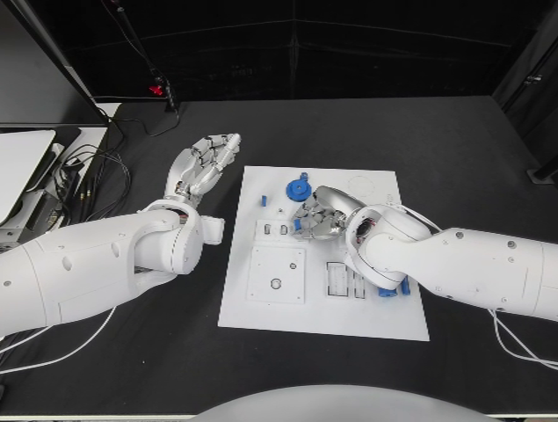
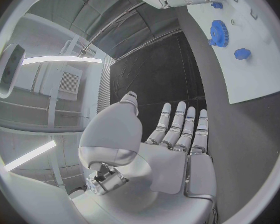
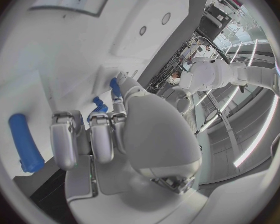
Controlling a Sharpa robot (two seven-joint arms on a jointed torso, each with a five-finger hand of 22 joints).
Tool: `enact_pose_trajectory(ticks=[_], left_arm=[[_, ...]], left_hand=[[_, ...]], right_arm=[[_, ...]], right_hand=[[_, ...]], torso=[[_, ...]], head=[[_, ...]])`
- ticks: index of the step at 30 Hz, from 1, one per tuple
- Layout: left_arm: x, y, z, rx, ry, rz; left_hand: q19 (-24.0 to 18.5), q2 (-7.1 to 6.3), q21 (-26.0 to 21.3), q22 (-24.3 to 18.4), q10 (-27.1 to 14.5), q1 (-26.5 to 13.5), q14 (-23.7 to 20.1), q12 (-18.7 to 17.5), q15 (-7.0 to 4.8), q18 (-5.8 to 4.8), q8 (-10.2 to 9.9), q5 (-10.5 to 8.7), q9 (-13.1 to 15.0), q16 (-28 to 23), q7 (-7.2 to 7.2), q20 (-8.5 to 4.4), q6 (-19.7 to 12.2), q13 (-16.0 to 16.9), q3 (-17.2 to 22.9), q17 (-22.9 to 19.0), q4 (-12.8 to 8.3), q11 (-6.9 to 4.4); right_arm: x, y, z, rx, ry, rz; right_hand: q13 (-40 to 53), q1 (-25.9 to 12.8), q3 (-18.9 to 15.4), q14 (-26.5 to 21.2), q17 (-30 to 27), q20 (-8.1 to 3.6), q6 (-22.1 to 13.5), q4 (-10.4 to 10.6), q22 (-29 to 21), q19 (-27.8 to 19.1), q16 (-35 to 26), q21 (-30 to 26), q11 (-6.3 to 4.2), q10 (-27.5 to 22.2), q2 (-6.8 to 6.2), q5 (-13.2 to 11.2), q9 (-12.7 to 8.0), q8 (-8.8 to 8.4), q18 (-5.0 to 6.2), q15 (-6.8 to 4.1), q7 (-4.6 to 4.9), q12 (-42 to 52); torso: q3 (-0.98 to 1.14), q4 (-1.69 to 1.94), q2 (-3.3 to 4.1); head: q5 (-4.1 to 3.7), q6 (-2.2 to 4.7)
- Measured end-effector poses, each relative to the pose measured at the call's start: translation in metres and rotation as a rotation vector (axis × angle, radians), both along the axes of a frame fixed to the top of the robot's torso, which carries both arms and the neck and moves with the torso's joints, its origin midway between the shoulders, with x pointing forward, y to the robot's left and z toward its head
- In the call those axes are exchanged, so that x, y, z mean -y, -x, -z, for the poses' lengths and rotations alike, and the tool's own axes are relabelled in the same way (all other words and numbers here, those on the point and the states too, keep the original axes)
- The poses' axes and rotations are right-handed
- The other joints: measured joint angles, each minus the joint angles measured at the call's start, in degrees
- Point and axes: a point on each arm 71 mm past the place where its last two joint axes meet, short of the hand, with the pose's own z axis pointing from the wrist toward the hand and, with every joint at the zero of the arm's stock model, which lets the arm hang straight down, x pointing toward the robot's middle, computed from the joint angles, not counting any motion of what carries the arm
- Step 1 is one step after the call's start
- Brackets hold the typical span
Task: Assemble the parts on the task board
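- White task board (image 1: 355, 308) lies in the middle of the black desk (image 1: 456, 149), its long axis running near to far.
- Blue parts sit on it: a gear (image 1: 300, 188) near the far-left corner, a small peg (image 1: 264, 200) just left of the gear, and a long blue piece (image 1: 404, 287) at the right edge, half hidden under the right forearm.
- Right hand (image 1: 319, 214) hovers over the far middle of the board, just near of the gear. In its wrist view the fingers (image 3: 64, 134) are curled inward, with a small blue part (image 3: 100, 104) at the fingertips; I cannot tell whether it is pinched or merely lies beneath them.
- Left hand (image 1: 204, 163) is held on its side, thumb up, off the board's far-left corner, palm open, holding nothing; its wrist view shows straight fingers (image 2: 177, 127) over bare desk, with the gear (image 2: 218, 33) across the board's edge.
- Deciding relation: the gear lies just far and slightly left of the right hand and well right of the left hand, so the right hand is the nearer.
- My judgement: the assembly is at an early stage, with several parts loose.
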Motion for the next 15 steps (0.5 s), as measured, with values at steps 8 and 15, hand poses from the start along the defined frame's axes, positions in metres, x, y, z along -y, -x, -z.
enact_pose_trajectory(ticks=[8,15], left_arm=[[-0.0003,-0.0002,0.0002,0.000,-0.001,-0.001],[-0.0006,-0.0002,0.0003,0.000,-0.001,-0.001]], left_hand=[[0.0,0.00,0.0,0.0,0.0,0.0,0.0,0.0,0.00,0.00,0.0,0.00,0.0,0.0,0.00,0.00,0.0,0.0,0.0,0.0,0.0,0.00],[0.0,0.00,0.0,0.0,0.0,0.0,0.0,0.0,0.00,0.00,0.0,0.00,0.0,0.0,0.00,0.00,0.0,0.0,0.0,0.0,0.0,0.00]], right_arm=[[0.0000,0.0006,0.0002,0.002,0.006,-0.005],[-0.0006,0.0010,-0.0002,0.008,0.006,-0.009]], right_hand=[[0.0,-0.3,-0.9,0.0,0.0,0.00,-0.8,1.0,0.0,0.0,0.0,0.0,0.00,0.0,-1.81,-1.2,0.0,0.00,0.00,0.00,-0.15,0.0],[0.0,-0.1,-1.7,0.0,0.0,0.00,-1.7,3.7,0.0,0.0,0.0,0.0,0.00,0.0,-3.69,-3.1,0.1,0.00,-0.01,0.00,-0.13,0.0]], torso=[[0.01,-0.02,0.00],[0.01,-0.03,0.00]], head=[[0.07,0.01],[0.07,0.02]])
